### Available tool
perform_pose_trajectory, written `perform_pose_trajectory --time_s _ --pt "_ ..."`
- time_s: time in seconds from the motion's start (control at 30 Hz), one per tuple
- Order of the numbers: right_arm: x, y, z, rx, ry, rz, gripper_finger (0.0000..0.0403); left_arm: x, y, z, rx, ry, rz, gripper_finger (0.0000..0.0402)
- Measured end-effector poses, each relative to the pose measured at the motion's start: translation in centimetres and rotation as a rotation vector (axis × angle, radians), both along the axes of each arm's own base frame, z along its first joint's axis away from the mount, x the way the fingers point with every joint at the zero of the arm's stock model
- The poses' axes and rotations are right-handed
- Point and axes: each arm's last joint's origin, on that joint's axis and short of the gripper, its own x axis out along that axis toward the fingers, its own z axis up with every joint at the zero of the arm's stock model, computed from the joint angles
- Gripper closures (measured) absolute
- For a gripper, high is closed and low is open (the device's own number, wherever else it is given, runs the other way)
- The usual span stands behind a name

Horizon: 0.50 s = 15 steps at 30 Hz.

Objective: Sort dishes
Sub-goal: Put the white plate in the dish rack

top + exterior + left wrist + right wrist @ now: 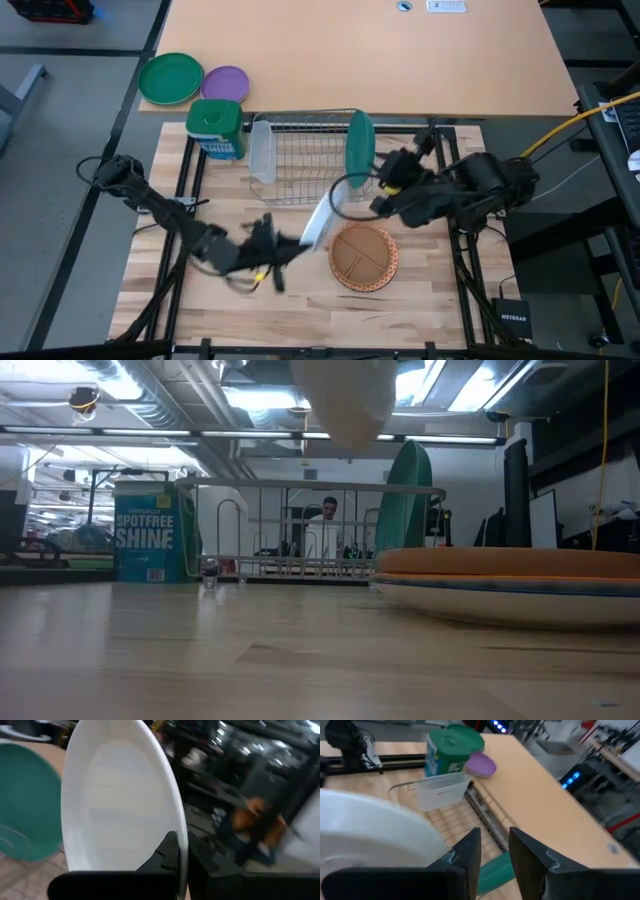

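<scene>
High view: left gripper (290, 245) clamps white plate (318, 222) rim beside rack (300, 150).

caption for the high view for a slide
Left tool holds the white plate tilted near the dish rack, where the teal plate stands; right tool waits beside it.

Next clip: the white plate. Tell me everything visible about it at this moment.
The white plate is round, plain and glossy, with a shallow well and a raised rim, no pattern. It is off the table, tilted nearly on edge, held by the left claw, whose fingers pinch its rim. It hangs just in front of the wire dish rack, beside the brown divided plate lying flat. The right claw sits close by with nothing between its parted fingers. The teal plate stands in the rack behind.
</scene>
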Motion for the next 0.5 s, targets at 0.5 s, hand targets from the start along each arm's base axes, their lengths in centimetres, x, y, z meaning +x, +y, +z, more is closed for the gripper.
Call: perform_pose_trajectory --time_s 0.5 --pt "-3.9 -1.7 2.4 -0.041 -0.039 0.032 0.0299 4.2 13.6 0.0 -0.259 -0.099 0.166 0.0401"
